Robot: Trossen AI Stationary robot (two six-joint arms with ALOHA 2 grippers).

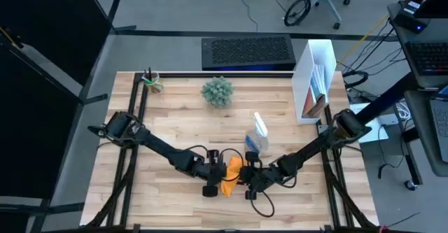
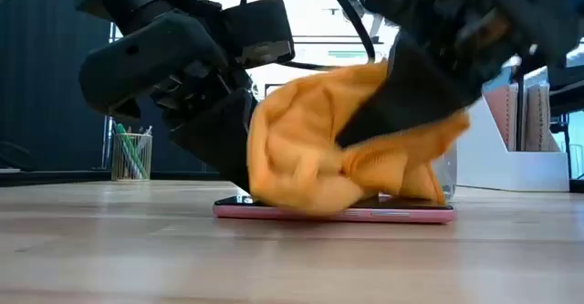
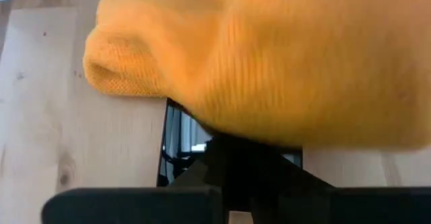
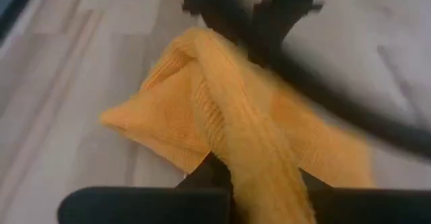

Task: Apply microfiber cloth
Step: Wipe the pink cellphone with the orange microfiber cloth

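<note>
Wooden table (image 1: 175,121), right gripper's jaws clamped on orange microfiber cloth (image 2: 310,149) bunched over pink-edged smartphone (image 2: 333,213).

light: bright, even | low view: backlit, glare behind | wrist views: motion blur, soft focus

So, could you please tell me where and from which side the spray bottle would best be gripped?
Grip the spray bottle on its clear body below the trigger head, coming from the table's far side. It stands upright just behind both pincers, left and right, which crowd the cloth on the phone, so the near side is blocked. The body looks the broadest part; the head sticks out unevenly.
</note>
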